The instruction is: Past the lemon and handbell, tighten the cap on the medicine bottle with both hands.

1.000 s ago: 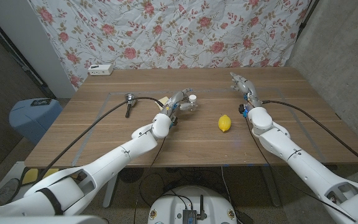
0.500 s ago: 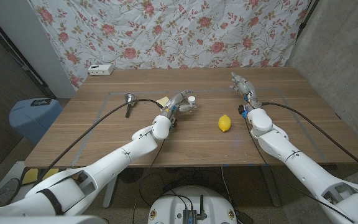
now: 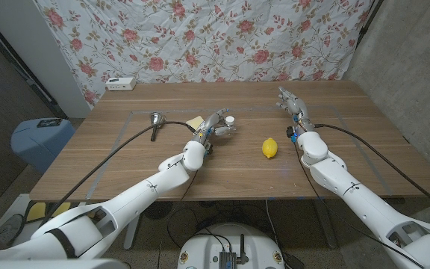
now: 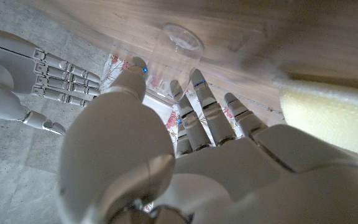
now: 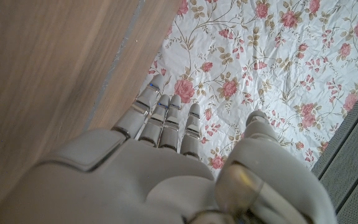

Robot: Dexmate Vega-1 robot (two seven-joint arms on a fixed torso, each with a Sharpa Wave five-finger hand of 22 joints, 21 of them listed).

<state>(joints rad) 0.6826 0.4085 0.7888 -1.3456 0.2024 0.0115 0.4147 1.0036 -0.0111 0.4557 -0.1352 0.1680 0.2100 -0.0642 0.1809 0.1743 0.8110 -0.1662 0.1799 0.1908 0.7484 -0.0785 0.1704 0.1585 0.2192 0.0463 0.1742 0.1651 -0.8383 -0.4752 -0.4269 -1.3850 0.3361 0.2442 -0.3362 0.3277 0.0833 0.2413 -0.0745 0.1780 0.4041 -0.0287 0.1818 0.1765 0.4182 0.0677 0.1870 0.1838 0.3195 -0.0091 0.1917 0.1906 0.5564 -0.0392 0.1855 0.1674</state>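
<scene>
The wooden table spans the middle of the head view, its brown grain matte and bare across the lower half and the right corner, leaving wide room in front of both arms. The floral cloth hangs rumpled across the top of the frame behind the table's far edge. A blue bin stands off the table at the left. The left hand, smooth white plastic, sits just left of centre with its fingers wrapped around the medicine bottle, a small clear cylinder with a white cap; in the left wrist view the fingertips press the bottle's transparent wall. The right hand stands at upper right near the far edge, well apart from the bottle, fingers straight and spread, holding nothing. The lemon, oval and yellow, lies right of centre between the two hands. The handbell, metal-headed with a dark handle, lies at left of centre. A white box rests at the far left corner.
</scene>
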